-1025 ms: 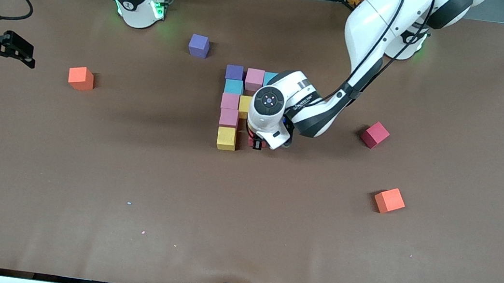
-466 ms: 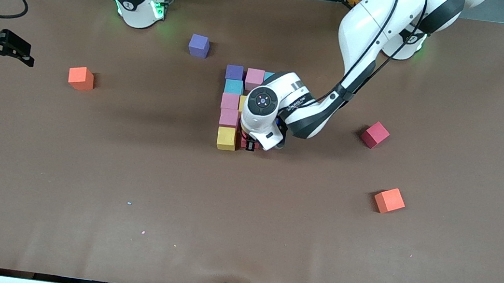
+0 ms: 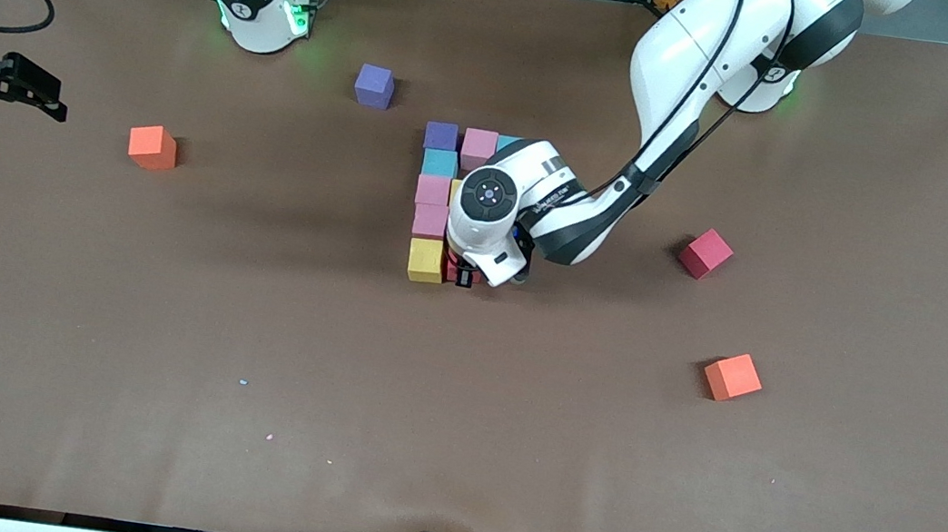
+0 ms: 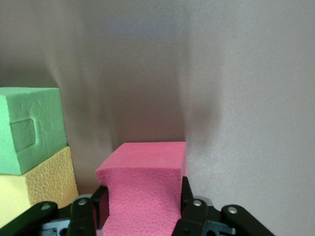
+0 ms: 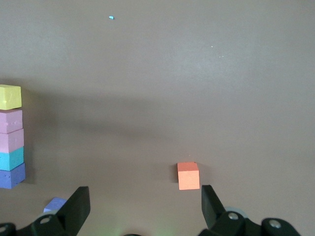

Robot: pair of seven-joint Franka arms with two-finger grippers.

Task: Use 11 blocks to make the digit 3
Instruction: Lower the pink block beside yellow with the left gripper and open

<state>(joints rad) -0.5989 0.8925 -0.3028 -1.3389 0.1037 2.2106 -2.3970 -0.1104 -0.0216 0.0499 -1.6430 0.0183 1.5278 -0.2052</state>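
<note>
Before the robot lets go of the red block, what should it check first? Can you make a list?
1. Left tool grips the crimson block: ok.
2. Block sits next to the yellow block in the row nearest the camera: ok.
3. Block touches the table: cannot tell.
4. Right tool open, waiting at its own end of the table, out of the way: ok.
5. Spare crimson block free to fetch next: ok.

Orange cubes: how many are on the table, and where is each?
2. One orange cube lies toward the right arm's end of the table; the other orange cube lies toward the left arm's end, nearer the front camera. None seems hidden.
</note>
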